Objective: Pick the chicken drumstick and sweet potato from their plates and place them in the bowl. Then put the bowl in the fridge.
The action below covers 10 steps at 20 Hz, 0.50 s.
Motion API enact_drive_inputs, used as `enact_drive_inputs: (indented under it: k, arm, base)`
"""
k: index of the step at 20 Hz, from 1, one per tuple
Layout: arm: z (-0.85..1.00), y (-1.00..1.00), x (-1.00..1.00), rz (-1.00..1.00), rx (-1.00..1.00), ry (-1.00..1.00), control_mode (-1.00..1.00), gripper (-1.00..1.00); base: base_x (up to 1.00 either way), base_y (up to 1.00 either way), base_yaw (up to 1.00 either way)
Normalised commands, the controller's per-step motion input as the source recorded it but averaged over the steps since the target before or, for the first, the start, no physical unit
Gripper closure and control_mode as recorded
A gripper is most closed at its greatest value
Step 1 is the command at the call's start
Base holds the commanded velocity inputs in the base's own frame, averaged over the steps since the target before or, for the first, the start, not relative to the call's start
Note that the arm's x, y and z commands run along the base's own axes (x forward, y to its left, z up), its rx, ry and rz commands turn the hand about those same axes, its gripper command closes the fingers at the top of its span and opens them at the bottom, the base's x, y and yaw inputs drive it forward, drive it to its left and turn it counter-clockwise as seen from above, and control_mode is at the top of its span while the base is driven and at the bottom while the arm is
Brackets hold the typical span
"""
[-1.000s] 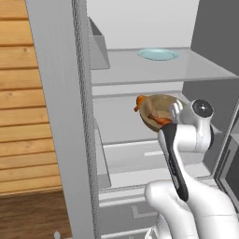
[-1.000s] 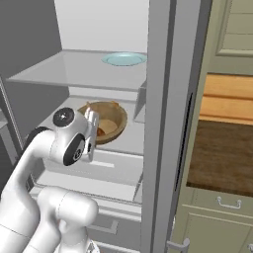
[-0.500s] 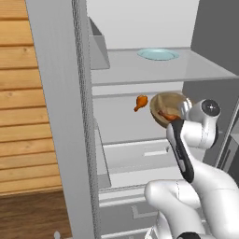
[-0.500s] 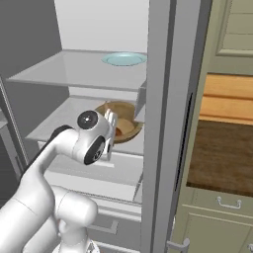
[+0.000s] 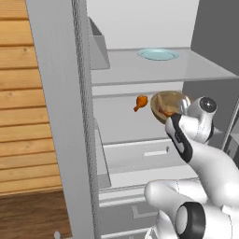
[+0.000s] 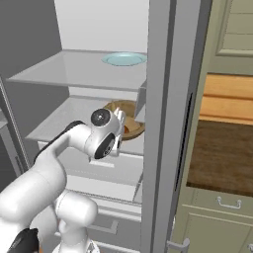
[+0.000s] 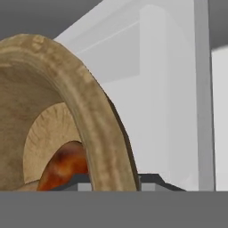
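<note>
The fridge (image 5: pixel 60 116) is seen open, its grey door edge running down both base views. The bowl (image 5: pixel 169 105) is held tilted over the middle shelf (image 6: pixel 64 121), below the upper shelf where a pale blue dish (image 5: pixel 158 54) sits. In the left base view the chicken drumstick (image 5: pixel 140 102) is seen outside the bowl, just beside its left rim, lying on the fridge's middle shelf; whether it touches the rim cannot be told. That drumstick is hidden in the right base view, where the arm's wrist covers part of the bowl (image 6: pixel 127 118). The sweet potato (image 7: pixel 64 167) is shown by the hand view as an orange-red lump low inside the bowl (image 7: pixel 95 133), against its inner wall; in the left base view only a reddish patch is made out inside the bowl. The gripper (image 7: pixel 113 182) is seen at the bowl's thick rim in the hand view, its fingers narrowed and clamped on that rim. In the right base view, green cabinets (image 6: pixel 222 217) and a wooden counter (image 6: pixel 225 148) are seen to the right of the fridge door.
</note>
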Motion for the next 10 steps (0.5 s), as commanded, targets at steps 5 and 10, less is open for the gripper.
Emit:
enact_drive_inputs:
  k: [5,10]
  arm:
    - [-0.35,-0.01,0.27,0.00,0.00,0.00,-1.00,1.00]
    - [-0.05,0.00,0.08,0.00,0.00,-0.08,-1.00,-1.00]
  base:
    - [0.00,0.00,0.00]
    - [0.00,0.00,0.00]
